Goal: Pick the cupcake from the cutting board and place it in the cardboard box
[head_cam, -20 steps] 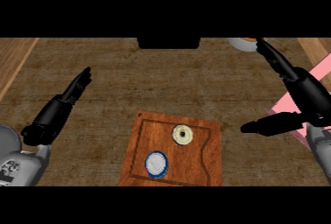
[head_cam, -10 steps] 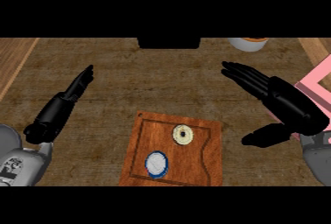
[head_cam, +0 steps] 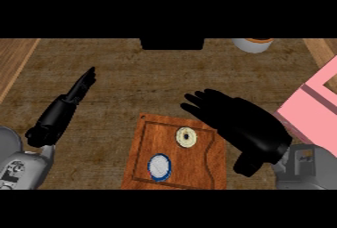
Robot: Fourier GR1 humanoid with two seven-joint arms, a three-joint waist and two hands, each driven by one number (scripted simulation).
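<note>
Cupcake (head_cam: 159, 165) and one pale ring (head_cam: 187, 136) lie on one cutting board (head_cam: 197, 171); left hand (head_cam: 63, 111) and right hand (head_cam: 244, 124) both open.

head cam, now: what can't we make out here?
All in the head view:
- cutting board: far right corner hidden under the right hand.
- pink box: cut off by the right edge, inside unseen.
- cup and dark object: cut off by the top edge.
</note>
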